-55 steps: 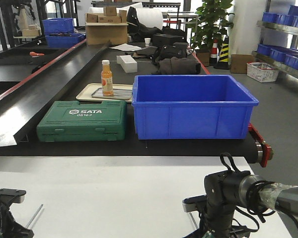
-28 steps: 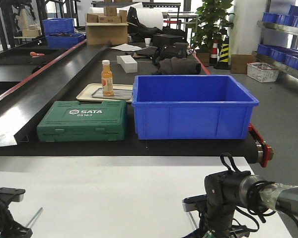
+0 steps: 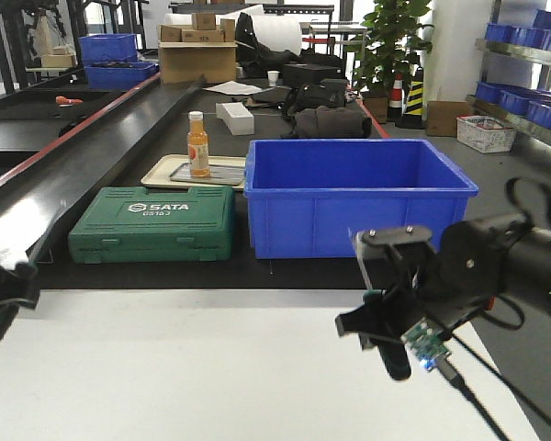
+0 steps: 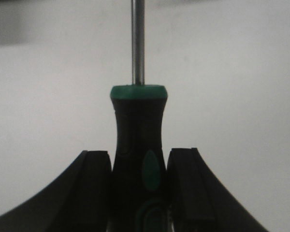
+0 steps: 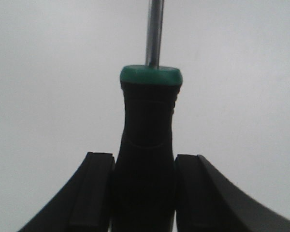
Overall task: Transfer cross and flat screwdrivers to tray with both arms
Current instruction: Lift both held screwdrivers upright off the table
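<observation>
Two screwdrivers appeared to be gripped, and neither had reached the tray. Judging from that, the carry and the release were left to do. The tray itself showed only in the front view.

Front view: the right arm (image 3: 459,271) was held above the white table (image 3: 211,367), in front of a blue bin (image 3: 349,197). The left arm (image 3: 0,299) was a dark blur at the picture's edge. Neither grip could be told from here.

Left wrist view: the left gripper (image 4: 139,159) had its jaws closed onto the black handle of the first screwdriver (image 4: 137,121), one jaw touching each side. The green collar and steel shaft ran straight out past the jaw tips, centred between them.

Right wrist view: the right gripper (image 5: 147,164) clasped the second screwdriver (image 5: 149,121) the same way. Its jaws pressed both sides of the handle, and the collar and shaft stood clear beyond the tips.
</observation>
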